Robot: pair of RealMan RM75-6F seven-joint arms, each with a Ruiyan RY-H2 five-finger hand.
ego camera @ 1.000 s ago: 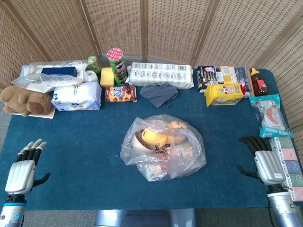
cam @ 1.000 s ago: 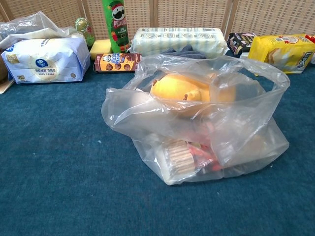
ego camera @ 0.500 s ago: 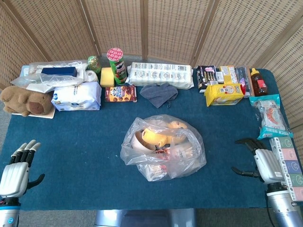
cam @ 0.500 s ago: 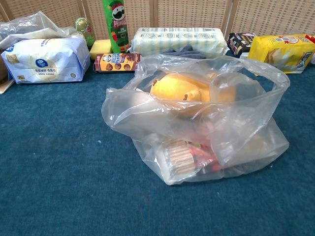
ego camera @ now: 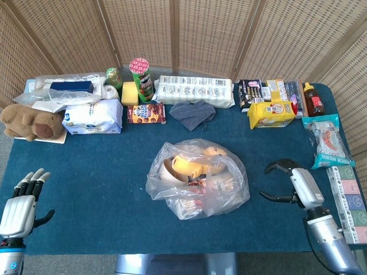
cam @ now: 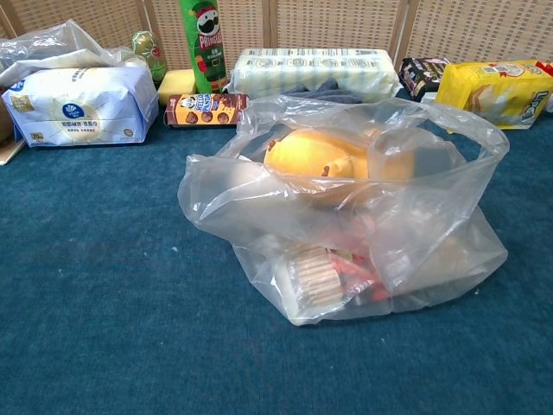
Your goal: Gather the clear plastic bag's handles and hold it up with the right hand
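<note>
So we're at the approach step — the clear plastic bag [ego camera: 198, 179] sits mid-table, untouched. The right hand [ego camera: 292, 186] is just right of it, empty, fingers spread and curled toward the bag. The left hand [ego camera: 22, 200] hovers at the near-left corner, fingers apart, holding nothing. Next move: reach in and bunch both handles. Honestly the handles are hard to pick out in the crumpled film — chest view shows neither hand.
</note>
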